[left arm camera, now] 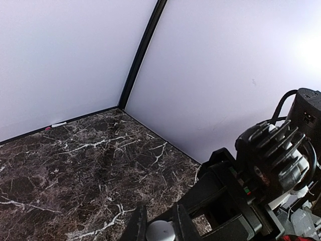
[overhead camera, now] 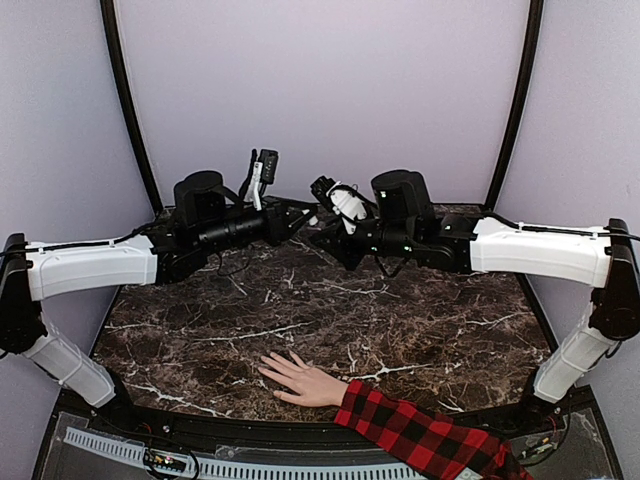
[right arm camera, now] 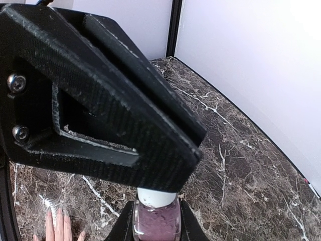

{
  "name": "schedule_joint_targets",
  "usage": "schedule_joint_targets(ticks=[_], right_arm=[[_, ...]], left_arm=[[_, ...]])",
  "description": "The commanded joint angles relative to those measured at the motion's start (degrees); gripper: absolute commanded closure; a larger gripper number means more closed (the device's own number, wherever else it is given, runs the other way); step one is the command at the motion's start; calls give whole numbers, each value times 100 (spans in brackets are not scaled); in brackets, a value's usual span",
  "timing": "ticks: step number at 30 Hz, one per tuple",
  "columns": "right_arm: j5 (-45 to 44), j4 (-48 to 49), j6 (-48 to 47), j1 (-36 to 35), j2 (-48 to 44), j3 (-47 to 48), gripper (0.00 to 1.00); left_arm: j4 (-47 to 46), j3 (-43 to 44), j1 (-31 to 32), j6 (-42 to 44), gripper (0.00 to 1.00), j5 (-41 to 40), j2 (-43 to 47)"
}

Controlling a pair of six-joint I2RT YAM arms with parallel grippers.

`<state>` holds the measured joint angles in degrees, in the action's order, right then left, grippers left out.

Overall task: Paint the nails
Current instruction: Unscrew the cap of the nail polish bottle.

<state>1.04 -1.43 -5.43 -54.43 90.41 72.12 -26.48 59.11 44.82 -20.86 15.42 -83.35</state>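
Pale nails (right arm camera: 60,213) on the mannequin-looking hand (overhead camera: 300,378) are sitting way down below both sets of jaws, out toward the near edge of the tabletop (overhead camera: 200,340). The fingers are spreading flat and a plaid sleeve (overhead camera: 420,432) is trailing off behind. They're looking tiny and bare from here, can't tell much more. I'm guessing they're hard and slick, so polish is going to pool if the brush is overloaded. The hand is probably light enough to scoot if it's getting poked. No point grabbing the nails imo, just brushing over them lightly from above.

Up in the air, the right jaws are clamping tight around the glass body of a little polish bottle (right arm camera: 156,223) with pinkish-purple stuff inside. The left jaws are pinching down on its white cap (left arm camera: 161,232), right above the right jaws. I'm thinking the cap is the bit to be holding, since the brush is presumably hanging under it. Glass is slippery and breakable, so no yanking.
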Motion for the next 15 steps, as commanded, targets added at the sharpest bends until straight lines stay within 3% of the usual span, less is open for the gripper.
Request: schedule_joint_targets(ticks=[1,7,15], right_arm=[[-246,442,-53,45,-34,184,100],[148,448,-135,55,-115,-2,100],[725,437,-168,76,-165,-242,100]], left_arm=[[158,31,22,-195,98,-73,-28],[940,323,-43,315,68,-108,248],[1957,635,-478,1189,37,1196,958]])
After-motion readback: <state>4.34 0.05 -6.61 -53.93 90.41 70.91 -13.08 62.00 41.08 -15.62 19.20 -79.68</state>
